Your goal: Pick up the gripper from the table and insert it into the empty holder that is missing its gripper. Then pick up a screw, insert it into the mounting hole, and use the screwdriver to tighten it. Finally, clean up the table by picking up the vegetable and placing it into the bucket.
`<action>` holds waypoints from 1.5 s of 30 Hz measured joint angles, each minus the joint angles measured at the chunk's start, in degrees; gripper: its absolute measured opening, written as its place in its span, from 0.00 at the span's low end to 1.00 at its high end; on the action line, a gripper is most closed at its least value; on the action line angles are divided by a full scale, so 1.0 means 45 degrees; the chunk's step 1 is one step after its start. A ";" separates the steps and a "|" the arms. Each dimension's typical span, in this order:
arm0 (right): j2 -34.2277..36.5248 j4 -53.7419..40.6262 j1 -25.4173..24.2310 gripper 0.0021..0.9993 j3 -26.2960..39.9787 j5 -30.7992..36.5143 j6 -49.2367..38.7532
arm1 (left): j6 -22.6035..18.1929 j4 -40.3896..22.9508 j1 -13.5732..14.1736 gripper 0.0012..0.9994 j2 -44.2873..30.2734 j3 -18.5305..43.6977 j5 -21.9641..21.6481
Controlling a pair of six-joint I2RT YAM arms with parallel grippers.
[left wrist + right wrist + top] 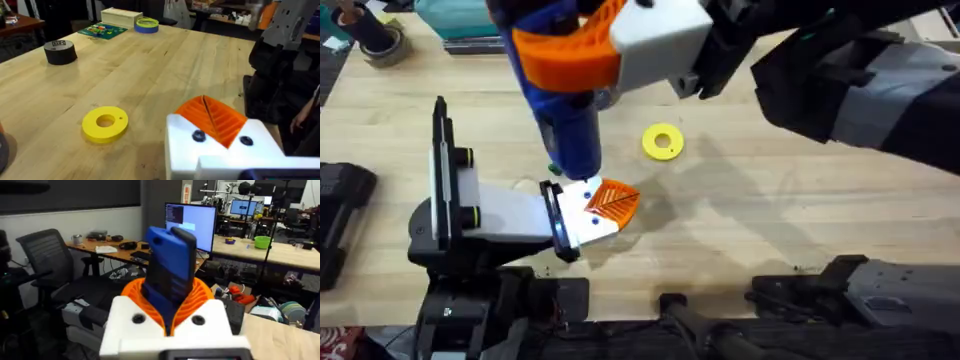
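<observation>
Right gripper (582,45) was clamped on the blue screwdriver (570,125), long axis near upright, tip pointing down at the holder (582,215) at 6 o'clock, left gripper's (610,205) opening I cannot tell

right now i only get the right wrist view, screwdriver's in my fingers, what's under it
Observer: Overhead shows the screwdriver upright, its lower end down by the left arm's white finger base.
Operator: anything loose near there
Observer: A yellow ring lies on the table just beyond, apart from both.
Operator: anything else out there
Observer: In the left wrist view a black tape roll stands farther off.
</observation>
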State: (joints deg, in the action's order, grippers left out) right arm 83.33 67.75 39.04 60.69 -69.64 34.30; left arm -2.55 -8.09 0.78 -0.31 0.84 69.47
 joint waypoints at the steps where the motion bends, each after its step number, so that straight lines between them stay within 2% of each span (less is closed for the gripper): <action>1: 0.0000 0.0000 0.0040 0.02 0.0000 -0.0016 -0.0010 | 0.0000 0.0003 0.0000 0.01 -0.0001 0.0000 0.0000; 22: 0.0090 0.0015 0.0357 0.02 -0.0412 -0.0725 -0.1079 | 0.0000 0.0002 0.0000 0.01 -0.0001 0.0000 0.0000; 45: 0.0121 -0.0627 0.0380 0.02 -0.0884 -0.0755 -0.2504 | 0.0000 0.0000 0.0000 0.01 0.0002 0.0000 0.0000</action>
State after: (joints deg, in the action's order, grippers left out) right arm 83.88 64.93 40.75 56.71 -73.04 23.04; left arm -2.55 -8.09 0.78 -0.30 0.84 69.47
